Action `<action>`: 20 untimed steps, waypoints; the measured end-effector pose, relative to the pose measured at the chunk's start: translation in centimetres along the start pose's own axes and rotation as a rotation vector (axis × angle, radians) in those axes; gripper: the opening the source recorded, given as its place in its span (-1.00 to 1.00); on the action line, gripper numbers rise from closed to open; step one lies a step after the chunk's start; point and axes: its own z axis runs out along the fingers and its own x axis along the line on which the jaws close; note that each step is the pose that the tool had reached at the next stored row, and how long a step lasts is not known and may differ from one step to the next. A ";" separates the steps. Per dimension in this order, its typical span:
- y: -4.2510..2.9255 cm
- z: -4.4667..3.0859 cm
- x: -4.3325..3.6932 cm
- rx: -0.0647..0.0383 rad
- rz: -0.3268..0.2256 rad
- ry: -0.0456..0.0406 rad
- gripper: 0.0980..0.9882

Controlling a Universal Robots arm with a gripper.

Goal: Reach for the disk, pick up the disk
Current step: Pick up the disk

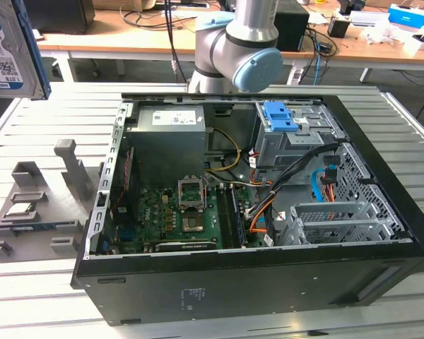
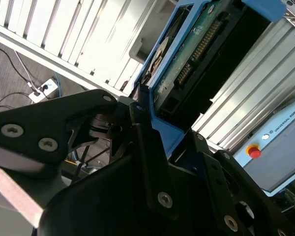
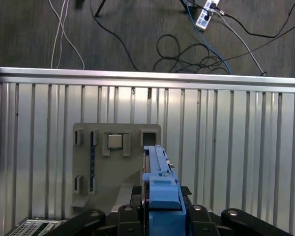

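The flat rectangular silver hard drive with a white-and-blue barcode label (image 1: 6,49) is seen in the exterior view high at that view's left. It is held on edge in the air above the ribbed aluminium table (image 1: 42,120), well apart from the open black steel computer case (image 1: 268,282). A blue plastic rail is seen along its edge.

In the second wrist view the disk (image 2: 196,49) is shown from its underside: a green circuit board with rows of small solder points is framed by the smooth blue plastic rails. The black gripper (image 2: 160,125) is closed on the disk, and its matte angular fingers (image 2: 145,137) are pressed against a blue rail.

In the first wrist view the disk (image 3: 155,167) is seen edge-on as a narrow blue strip, clamped in the gripper (image 3: 160,212). Beneath it lies a flat grey plastic fixture with slots (image 3: 88,162), in which a small square silver chip (image 3: 114,141) is seated. The table surface (image 3: 236,147) is made of long, shiny parallel slats.
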 end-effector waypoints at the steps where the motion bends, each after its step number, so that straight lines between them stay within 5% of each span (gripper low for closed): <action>1: -0.26 0.00 0.01 0.000 0.000 0.0000 -0.38; 8: -2.22 -0.02 0.08 0.000 0.000 -0.0001 -0.38; 13: -4.52 -0.06 0.15 0.000 0.000 -0.0001 -0.38; 20: -6.75 -0.08 0.23 0.000 0.000 -0.0001 -0.38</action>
